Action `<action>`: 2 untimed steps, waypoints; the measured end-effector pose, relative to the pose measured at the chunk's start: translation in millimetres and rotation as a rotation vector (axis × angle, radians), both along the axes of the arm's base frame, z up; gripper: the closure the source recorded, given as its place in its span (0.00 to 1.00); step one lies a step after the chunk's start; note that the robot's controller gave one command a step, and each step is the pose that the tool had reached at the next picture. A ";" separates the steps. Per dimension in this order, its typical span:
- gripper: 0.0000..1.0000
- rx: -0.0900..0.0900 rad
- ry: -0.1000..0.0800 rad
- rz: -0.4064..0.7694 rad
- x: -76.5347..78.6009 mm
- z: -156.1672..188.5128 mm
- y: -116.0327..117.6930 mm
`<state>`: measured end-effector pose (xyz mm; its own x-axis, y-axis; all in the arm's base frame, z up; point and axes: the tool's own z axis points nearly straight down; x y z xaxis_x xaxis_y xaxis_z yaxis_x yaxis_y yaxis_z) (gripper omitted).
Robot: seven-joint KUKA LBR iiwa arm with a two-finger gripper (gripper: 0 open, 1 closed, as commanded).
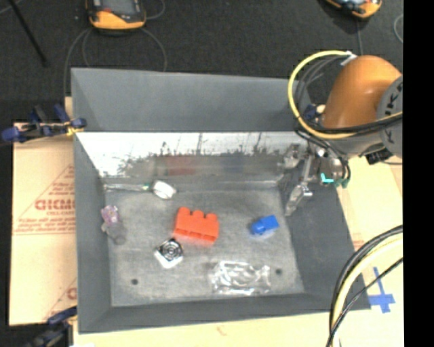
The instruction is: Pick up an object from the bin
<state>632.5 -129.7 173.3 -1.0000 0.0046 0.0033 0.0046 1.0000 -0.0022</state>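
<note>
1. This is a robotics lab, laid out as a test cell for picking trials.
2. A robot arm (359,88) with an orange cover and looped cables (293,85) reaches in from the right over a grey metal bin (203,101) with sloped walls.
3. The bin holds a few unrelated small things, set well apart: an orange toy brick (197,226), a blue piece (264,226), a clear plastic bag (239,276) and a white scrap (163,189).
4. Behind the bin, thin wires trail over a dark surface towards an orange-and-black device (116,13).
</note>
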 end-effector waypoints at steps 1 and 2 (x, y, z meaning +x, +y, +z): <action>0.00 -0.001 -0.013 -0.081 -11.3 -65.0 10.3; 0.00 0.002 -0.009 -0.034 6.0 -79.1 56.9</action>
<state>638.6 -72.9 94.2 -0.9992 0.0386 -0.0060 0.0386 0.9993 -0.0001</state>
